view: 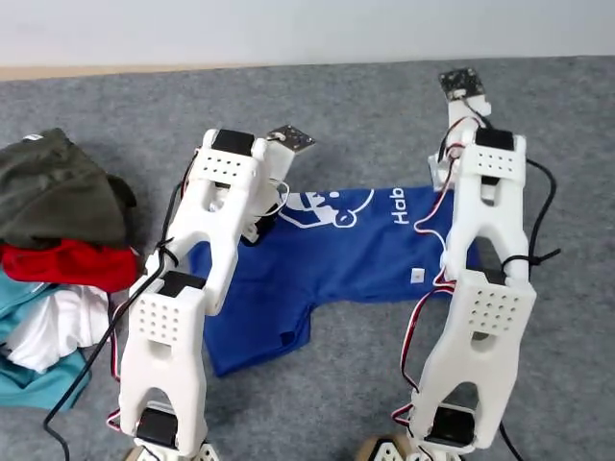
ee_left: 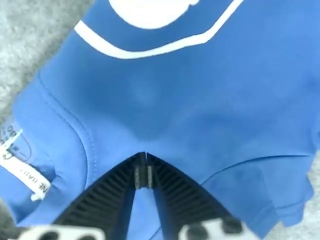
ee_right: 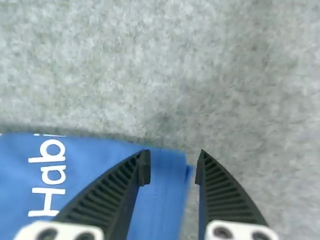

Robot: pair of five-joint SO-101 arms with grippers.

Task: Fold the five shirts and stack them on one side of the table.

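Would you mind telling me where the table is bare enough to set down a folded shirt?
The table is bare beyond the blue shirt, right of the right arm, and near the bases, between that arm and the left arm. Crowded: the left edge, under the shirt pile.

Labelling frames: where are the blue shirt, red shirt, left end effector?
blue shirt (view: 356, 254), high view, mid body
red shirt (view: 67, 265), high view, front fold
left end effector (ee_left: 143, 175), left wrist view, between fingertips
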